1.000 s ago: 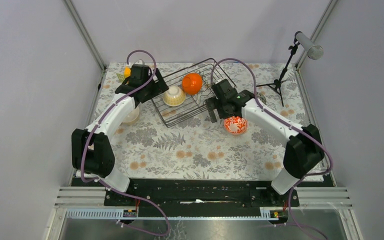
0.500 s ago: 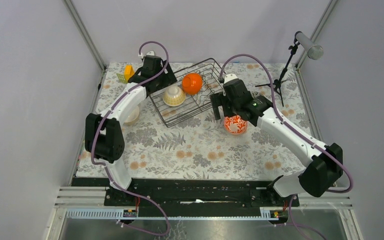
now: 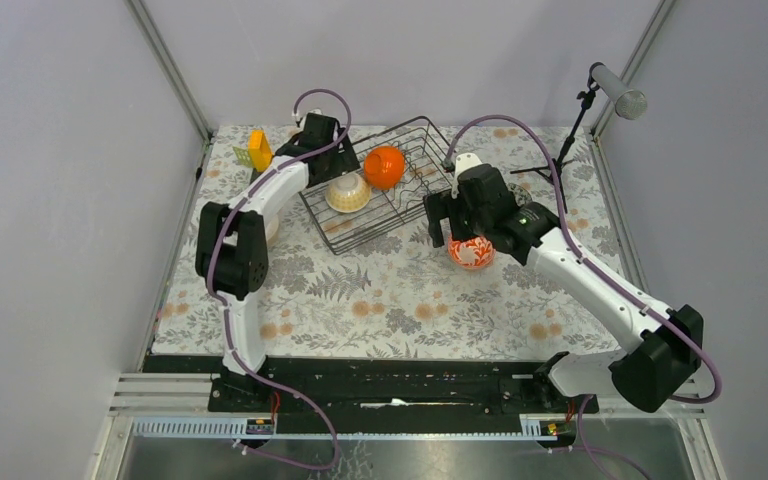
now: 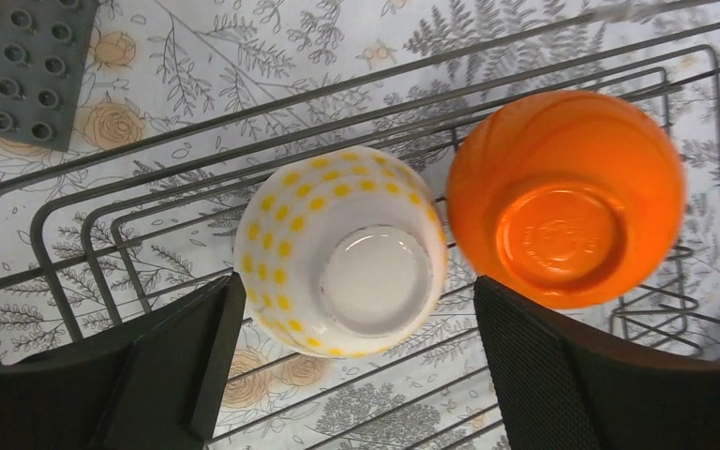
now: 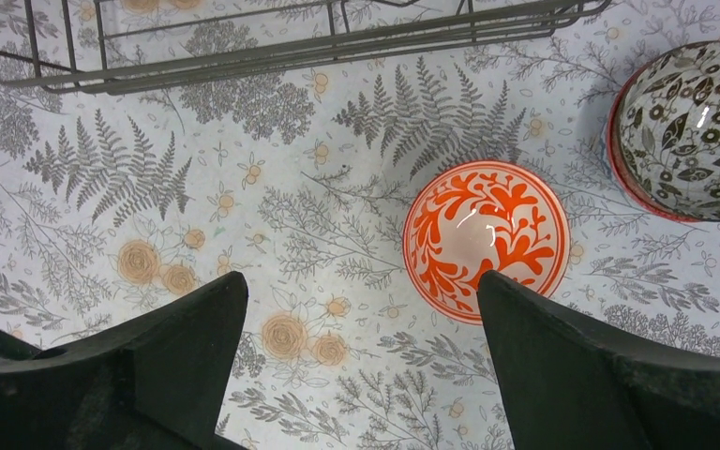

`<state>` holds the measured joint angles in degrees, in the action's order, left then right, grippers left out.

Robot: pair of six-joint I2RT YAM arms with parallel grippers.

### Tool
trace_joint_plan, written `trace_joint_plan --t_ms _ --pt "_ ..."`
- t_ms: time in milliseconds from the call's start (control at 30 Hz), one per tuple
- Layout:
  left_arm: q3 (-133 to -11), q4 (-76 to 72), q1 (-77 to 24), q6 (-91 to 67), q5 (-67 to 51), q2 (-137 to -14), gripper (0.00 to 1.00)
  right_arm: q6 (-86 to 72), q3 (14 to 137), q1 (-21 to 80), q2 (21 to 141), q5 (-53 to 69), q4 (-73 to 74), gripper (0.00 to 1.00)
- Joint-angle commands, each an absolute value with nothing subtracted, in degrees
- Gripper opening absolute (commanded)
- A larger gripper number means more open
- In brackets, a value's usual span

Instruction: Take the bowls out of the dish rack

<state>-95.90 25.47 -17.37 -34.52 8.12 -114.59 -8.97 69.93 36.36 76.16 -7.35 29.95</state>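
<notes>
The left gripper (image 4: 358,286) hangs over the dish rack (image 4: 84,225) at the far side of the table with its two fingers spread wide, and nothing is caught between them. Seen from its own wrist camera, the cream bowl (image 4: 342,251) with yellow dots sits upside down in the rack, right in the gap between the fingers, with its left edge at the tip of the left finger. The right finger's tip overlaps the rim of the orange bowl (image 4: 567,197) in that view. I cannot tell whether it is touching. The orange bowl is also bottom up in the rack, just to the right of the cream one and almost against it. A dark studded plate (image 4: 23,66) lies on the flowered cloth outside the rack.

The right gripper (image 5: 361,281) is spread wide as well and holds nothing. It hovers over bare cloth just near the rack's right end. The red-and-white patterned bowl (image 5: 486,239) stands upright on the cloth, and in the wrist view it is by the tip of the right finger. Whether they meet I cannot make out. Just beyond it stands another upright bowl, the leaf-patterned bowl (image 5: 689,131), out of the rack too.

From above, a pale bowl (image 3: 268,228) shows on the cloth left of the rack, half hidden by the left arm, and a yellow block (image 3: 259,149) stands in the far left corner.
</notes>
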Motion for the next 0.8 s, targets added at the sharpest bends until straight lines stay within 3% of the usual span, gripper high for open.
trace_joint_plan --t_ms 0,467,767 --pt "-98.9 25.3 -17.7 -30.9 10.6 -116.6 0.99 -8.9 68.5 36.1 73.7 -6.3 28.2 1.0" --pt "-102.7 28.4 -19.5 -23.6 14.1 -122.2 0.99 -7.2 68.9 36.2 76.8 -5.5 26.9 1.0" --pt "-99.3 29.9 -20.0 -24.8 10.9 -119.7 0.87 -6.1 69.8 36.1 78.8 -5.0 26.6 1.0"
